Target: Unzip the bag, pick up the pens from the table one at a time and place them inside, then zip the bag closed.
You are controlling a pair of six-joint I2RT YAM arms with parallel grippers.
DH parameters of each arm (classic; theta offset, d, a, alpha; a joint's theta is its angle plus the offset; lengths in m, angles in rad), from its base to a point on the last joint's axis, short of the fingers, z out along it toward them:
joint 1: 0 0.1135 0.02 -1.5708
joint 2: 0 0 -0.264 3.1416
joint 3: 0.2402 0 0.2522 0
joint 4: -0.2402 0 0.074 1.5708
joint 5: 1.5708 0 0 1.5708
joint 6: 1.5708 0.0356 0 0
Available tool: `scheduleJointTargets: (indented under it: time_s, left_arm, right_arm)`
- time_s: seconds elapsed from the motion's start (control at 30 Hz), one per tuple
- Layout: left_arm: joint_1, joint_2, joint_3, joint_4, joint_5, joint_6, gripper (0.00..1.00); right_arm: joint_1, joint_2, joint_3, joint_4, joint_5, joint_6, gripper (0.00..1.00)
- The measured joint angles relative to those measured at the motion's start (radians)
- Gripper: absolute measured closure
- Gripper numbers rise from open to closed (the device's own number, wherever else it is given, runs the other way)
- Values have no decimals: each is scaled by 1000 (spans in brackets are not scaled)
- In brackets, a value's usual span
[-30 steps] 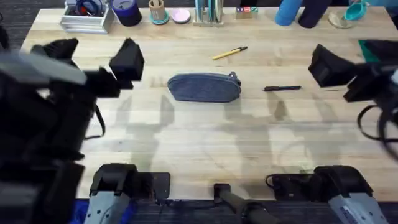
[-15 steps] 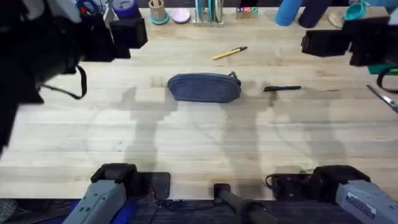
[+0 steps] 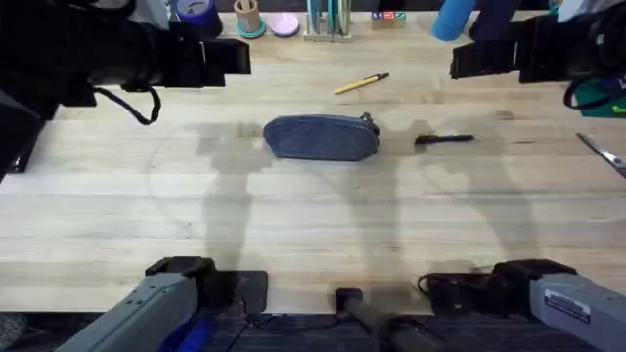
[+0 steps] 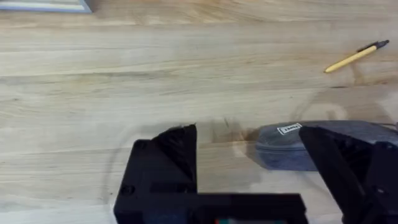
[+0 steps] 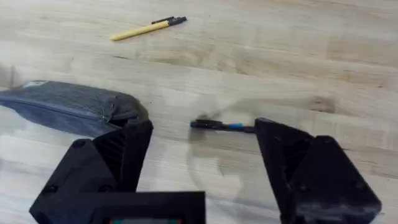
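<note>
The blue-grey bag (image 3: 321,137) lies flat in the middle of the table (image 3: 293,215), its pull loop at the right end; its zipper looks closed. It also shows as the bag (image 4: 283,149) and the bag (image 5: 68,106) in the wrist views. The yellow pen (image 3: 361,83) lies just behind the bag, and the black pen (image 3: 443,139) lies to its right. My left gripper (image 3: 230,61) hangs open above the table, behind and left of the bag. My right gripper (image 3: 474,61) hangs open behind and right of it, over the black pen (image 5: 221,125). Both hold nothing.
Along the back edge stand a white tray (image 3: 132,29), a dark blue cup (image 3: 199,15), a wooden cup (image 3: 247,18), a pink disc (image 3: 285,24) and a blue cylinder (image 3: 452,20). Scissors (image 3: 602,154) lie at the right edge, near a green mat (image 3: 599,98).
Both arms have lowered and swung toward the back of the table, their grippers drawing inward toward the middle. The bag and both pens have not moved.
</note>
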Motion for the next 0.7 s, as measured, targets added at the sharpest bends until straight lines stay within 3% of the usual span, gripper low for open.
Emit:
scheduleJointTargets:
  time_s: [0.47, 0.53, 0.7]
  left_arm:
    - [0, 5, 0, -56, 0, 2, 7]
    - [0, 5, 0, -57, 1, 29, 7]
    - [15, 5, 0, -71, 59, 188, 9]
  right_arm:
    - [0, 0, 0, -13, 0, 0, 5]
    - [0, 0, 0, -13, 0, 0, 5]
    - [0, 0, 0, -13, 0, 0, 5]
